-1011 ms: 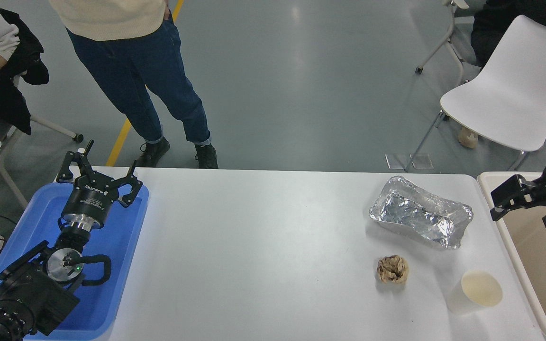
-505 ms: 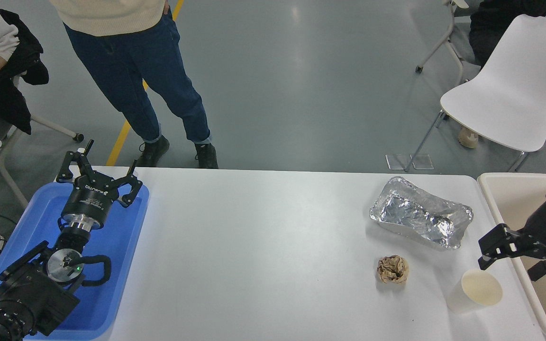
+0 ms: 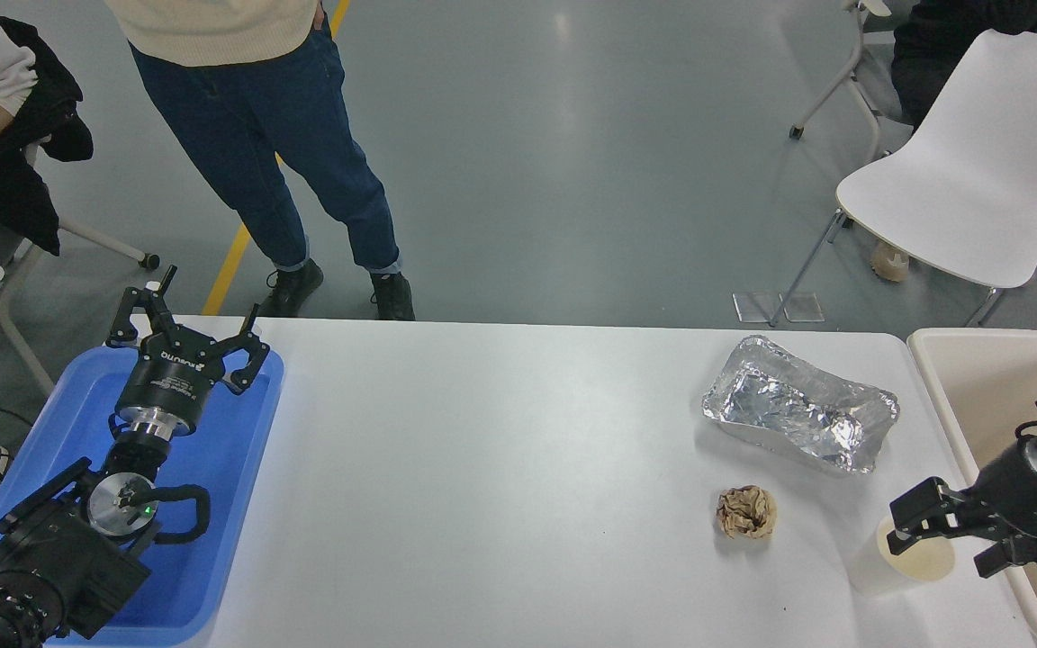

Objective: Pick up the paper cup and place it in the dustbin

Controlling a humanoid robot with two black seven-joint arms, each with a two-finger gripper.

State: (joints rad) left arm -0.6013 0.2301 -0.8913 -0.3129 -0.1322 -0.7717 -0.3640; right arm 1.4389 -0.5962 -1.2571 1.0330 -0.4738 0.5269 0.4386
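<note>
The paper cup [image 3: 879, 569], white with a cream inside, stands upright near the table's front right corner. My right gripper [image 3: 946, 543] hangs open right over its rim, one finger [image 3: 911, 515] at the cup's far-left side, the other toward the bin, partly covering the cup's mouth. Whether a finger touches the cup cannot be told. The beige dustbin [image 3: 933, 360] stands just off the table's right edge, with my right arm reaching across it. My left gripper [image 3: 187, 331] rests open above the blue tray at the far left.
A crumpled brown paper ball [image 3: 746, 512] lies left of the cup. A crinkled foil tray [image 3: 798, 416] sits behind it. The blue tray [image 3: 221, 468] is below my left arm. A person in jeans stands at the far side; a white chair [image 3: 978, 189] is at the back right.
My right gripper has come down and toward the front, from above the dustbin's far corner to just over the paper cup, staying open. The cup and left arm have not moved.
</note>
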